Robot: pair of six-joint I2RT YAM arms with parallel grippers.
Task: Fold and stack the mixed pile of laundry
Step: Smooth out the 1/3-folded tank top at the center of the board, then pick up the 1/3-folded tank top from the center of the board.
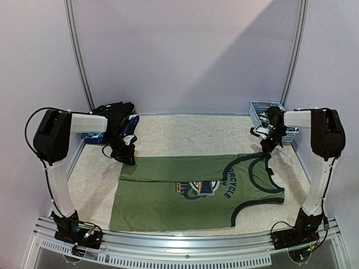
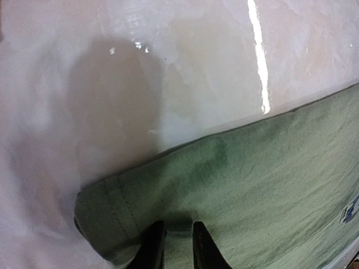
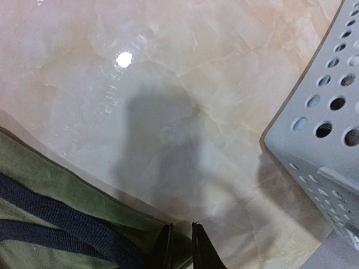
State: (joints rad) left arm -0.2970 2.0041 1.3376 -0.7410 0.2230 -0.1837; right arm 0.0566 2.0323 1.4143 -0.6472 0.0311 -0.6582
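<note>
Far-left corner of the surface (image 1: pixel 185 134): rest of the laundry pile (image 1: pixel 132 124), dark & blue bits, mostly hidden behind the left arm. Left claw (image 1: pixel 124 152) sits low at the far-left corner of the olive-green shirt (image 1: pixel 168 204). Its wrist view shows the fingers (image 2: pixel 151 249) nearly together w/ the hem corner loose below them.

Shirt lies flat across the middle & front of the surface, hem to the left, neck to the right. Its far long edge is doubled over onto the body, making a band btw the two claws. Round blue-yellow logo (image 1: pixel 202 186) is partly under that fold. Dark trim (image 1: pixel 263 188) rings the neck & armholes at the right end.

Right claw (image 1: pixel 268 147) is at the far-right shoulder, fingers (image 3: pixel 164 249) close together, opening at the green cloth just beside the trim. Light-blue basket (image 1: pixel 261 107) stands in the far-right corner, near the right claw, apart from the shirt.
</note>
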